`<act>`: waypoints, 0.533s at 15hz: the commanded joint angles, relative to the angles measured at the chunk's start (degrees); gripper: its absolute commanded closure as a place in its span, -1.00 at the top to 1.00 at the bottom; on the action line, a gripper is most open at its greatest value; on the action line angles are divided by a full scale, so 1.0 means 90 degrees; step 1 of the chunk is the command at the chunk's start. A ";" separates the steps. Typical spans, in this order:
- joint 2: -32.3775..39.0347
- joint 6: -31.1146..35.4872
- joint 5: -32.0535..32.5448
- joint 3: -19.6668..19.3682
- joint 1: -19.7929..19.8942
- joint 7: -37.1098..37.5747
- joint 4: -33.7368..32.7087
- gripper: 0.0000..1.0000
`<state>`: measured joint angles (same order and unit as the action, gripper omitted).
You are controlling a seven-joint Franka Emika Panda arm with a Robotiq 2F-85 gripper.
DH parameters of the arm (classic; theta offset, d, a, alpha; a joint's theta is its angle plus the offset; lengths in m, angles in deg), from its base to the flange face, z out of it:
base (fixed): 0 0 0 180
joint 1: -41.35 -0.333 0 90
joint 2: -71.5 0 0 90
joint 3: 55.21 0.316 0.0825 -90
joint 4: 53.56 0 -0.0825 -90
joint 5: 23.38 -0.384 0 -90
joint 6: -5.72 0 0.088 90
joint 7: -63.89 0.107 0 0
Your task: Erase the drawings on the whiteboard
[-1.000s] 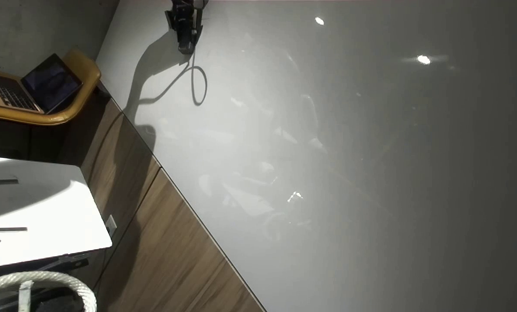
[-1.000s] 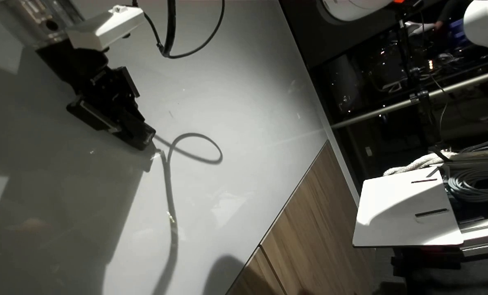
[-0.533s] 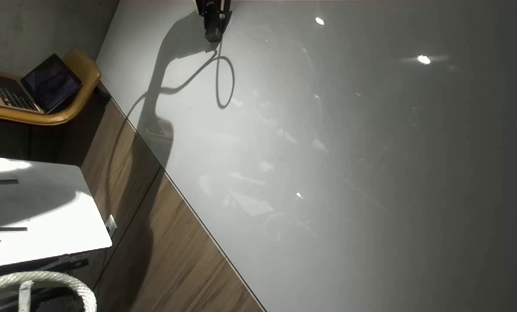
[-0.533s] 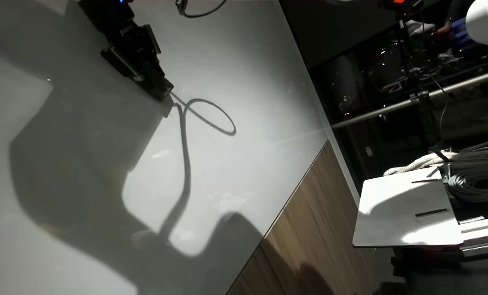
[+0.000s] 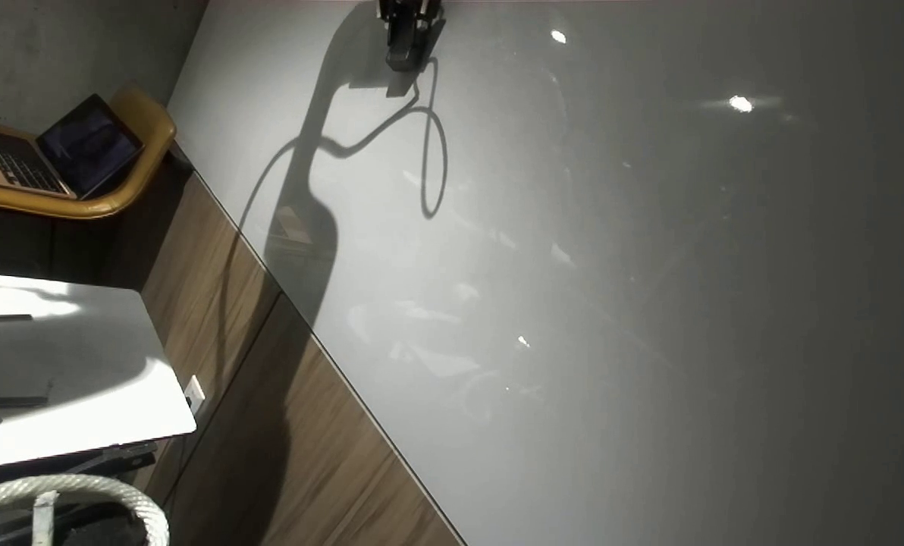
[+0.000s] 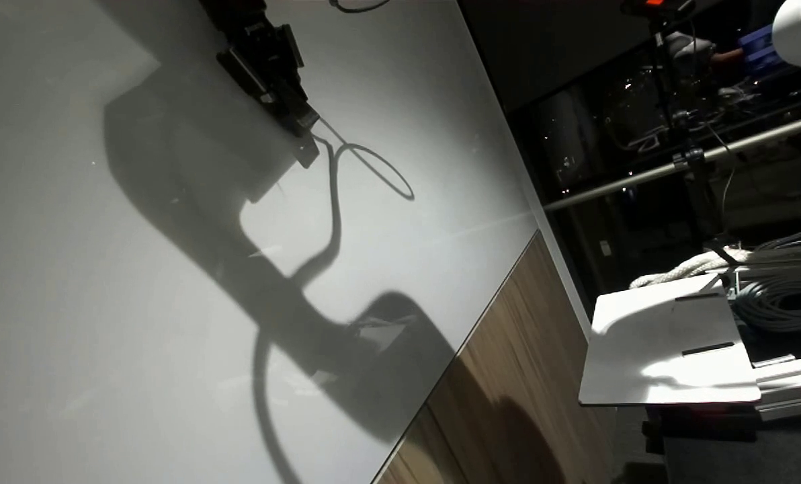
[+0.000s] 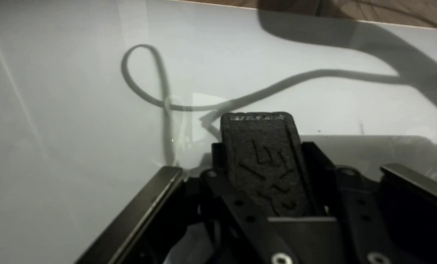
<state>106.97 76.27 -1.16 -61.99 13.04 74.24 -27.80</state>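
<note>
The whiteboard (image 5: 649, 250) is a large glossy pale grey surface filling most of both exterior views (image 6: 138, 336) and the wrist view (image 7: 75, 110). My gripper (image 7: 265, 156) is shut on a dark grey felt eraser (image 7: 259, 135) with black lines on its face; the eraser points outward between the fingers. The gripper is at the top edge in an exterior view (image 5: 410, 34), with the eraser also dark in an exterior view (image 6: 300, 119). I cannot tell whether the eraser touches the board. Of the drawings, a short faint stroke (image 7: 362, 127) shows right of the eraser, also in an exterior view (image 6: 281, 189).
A brown wood-grain strip (image 5: 331, 440) borders the board. Broad arm shadow (image 6: 239, 269) and looped cable shadow (image 7: 141, 91) lie across the board. A laptop (image 5: 88, 144) on a tan chair, a white panel (image 5: 80, 364) and thick rope (image 5: 118, 489) stand beyond the strip.
My gripper has moved along the board with the eraser, rightward and up in both exterior views. The arm and cable shadows moved with it. It stays shut on the eraser.
</note>
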 commanded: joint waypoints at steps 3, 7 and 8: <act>-0.0063 -0.0708 -0.0337 0.0232 0.0243 0.0080 0.0138 -0.43; 0.0139 -0.1750 -0.0338 0.0251 0.0263 0.0067 -0.0153 -0.43; 0.0160 -0.1942 -0.0374 0.0272 0.0280 0.0073 -0.0158 -0.43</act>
<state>107.56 63.72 -2.85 -60.71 14.51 74.39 -27.31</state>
